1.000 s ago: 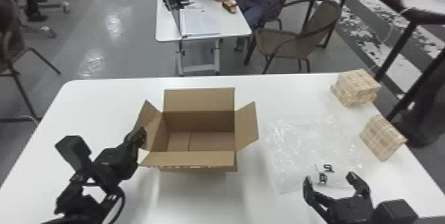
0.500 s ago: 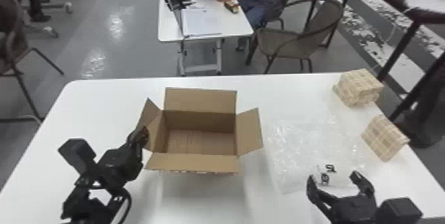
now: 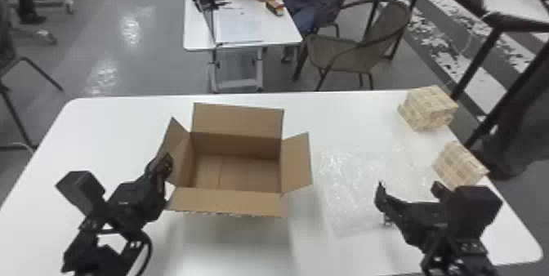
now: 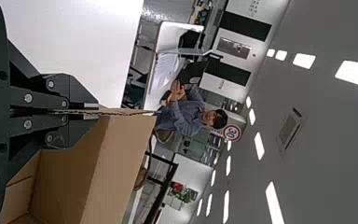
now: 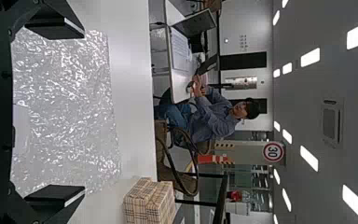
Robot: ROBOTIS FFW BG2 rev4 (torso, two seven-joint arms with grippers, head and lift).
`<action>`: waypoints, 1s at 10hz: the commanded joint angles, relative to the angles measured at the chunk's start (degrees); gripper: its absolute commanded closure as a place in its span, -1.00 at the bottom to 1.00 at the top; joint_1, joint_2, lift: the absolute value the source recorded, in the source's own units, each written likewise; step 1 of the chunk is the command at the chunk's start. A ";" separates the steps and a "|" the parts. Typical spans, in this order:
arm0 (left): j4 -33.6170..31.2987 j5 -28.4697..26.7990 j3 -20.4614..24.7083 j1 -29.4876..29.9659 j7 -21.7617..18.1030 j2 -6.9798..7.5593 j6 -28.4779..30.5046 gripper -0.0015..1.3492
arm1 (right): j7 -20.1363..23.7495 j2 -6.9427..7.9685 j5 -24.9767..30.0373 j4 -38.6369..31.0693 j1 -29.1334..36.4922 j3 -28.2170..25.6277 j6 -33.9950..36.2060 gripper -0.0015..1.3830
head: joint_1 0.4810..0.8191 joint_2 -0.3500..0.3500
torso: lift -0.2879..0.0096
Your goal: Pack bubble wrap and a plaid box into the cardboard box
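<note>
The right gripper (image 3: pixel 408 193) stands wide, its 2 flat black fingers (image 5: pixel 56 203) well apart with nothing between them. It hangs above the near part of the clear, crinkled plastic bubble wrap (image 3: pixel 351 189), so most of the sheet lies far and left of the hand, and the right arm is clearly the nearer. The long axis appears to run left to right, though the clear right edge is hard to pick out against the white table (image 3: pixel 102 132), so I would hold that loosely. The bubble wrap lies spread flat, glossy and thin, with small bright puckers all over. It will probably sag and fold once lifted, and a shallow pinch could slide off it.

Just right of the bubble wrap rests a small beige plaid box (image 3: pixel 457 167). Beyond it, at the far right of the table, is a second beige plaid box (image 3: pixel 429 107).

Left of the bubble wrap, and apart from it, sits the open brown cardboard box (image 3: pixel 237 146), its 4 flaps splayed and its inside empty. The left gripper (image 4: pixel 91 112) is closed on the left flap (image 3: pixel 176 144), steadying the carton, I judge. Packing seems at its start: the right hand should next come down on the bubble wrap, grip a fold and carry it left over the right flap (image 3: pixel 297 165), which could snag a trailing edge.
</note>
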 commanded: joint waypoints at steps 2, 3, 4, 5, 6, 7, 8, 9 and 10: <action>-0.19 0.17 -0.30 0.06 0.29 -0.15 -0.19 0.73 | -0.15 0.09 1.92 -4.18 -5.15 -0.70 16.28 -0.82 | 0.27 -0.21 | 0.45; -0.19 0.52 -0.47 0.15 0.47 -0.15 -0.19 0.73 | -0.15 0.09 1.66 -4.00 -7.79 -1.05 22.70 -0.82 | 0.27 -0.22 | 0.45; -0.19 0.61 -0.65 0.23 0.47 -0.15 -0.27 0.73 | -0.06 -0.08 0.34 -3.56 -11.13 -1.58 30.17 -0.82 | 0.27 -0.23 | 0.45; -0.19 0.70 -1.00 0.06 0.56 -0.15 -0.10 0.73 | 0.11 -0.61 0.25 -2.86 -14.56 -1.76 35.27 -0.82 | 0.27 -0.24 | 0.45; -0.19 0.78 -1.44 -0.12 0.56 -0.15 -0.10 0.73 | 0.11 -1.14 -1.15 -1.45 -17.63 -2.11 38.78 -0.82 | 0.27 -0.26 | 0.45; -0.19 0.87 -1.70 -0.12 0.64 -0.15 -0.10 0.73 | 0.11 -1.67 -2.30 0.04 -20.53 -2.28 42.65 -0.82 | 0.27 -0.28 | 0.45; -0.19 1.05 -1.79 -0.03 0.64 -0.15 -0.10 0.73 | 0.11 -2.28 -3.70 1.80 -23.70 -2.28 48.45 -0.82 | 0.27 -0.29 | 0.45; -0.19 1.05 -2.05 -0.12 0.73 -0.15 0.08 0.73 | 0.47 -2.98 -4.05 3.73 -26.07 -2.11 51.62 -0.82 | 0.27 -0.29 | 0.45; -0.19 1.22 -2.23 -0.12 0.73 -0.15 -0.01 0.73 | 0.47 -2.98 -4.23 6.19 -28.27 -2.02 53.29 -0.82 | 0.27 -0.30 | 0.45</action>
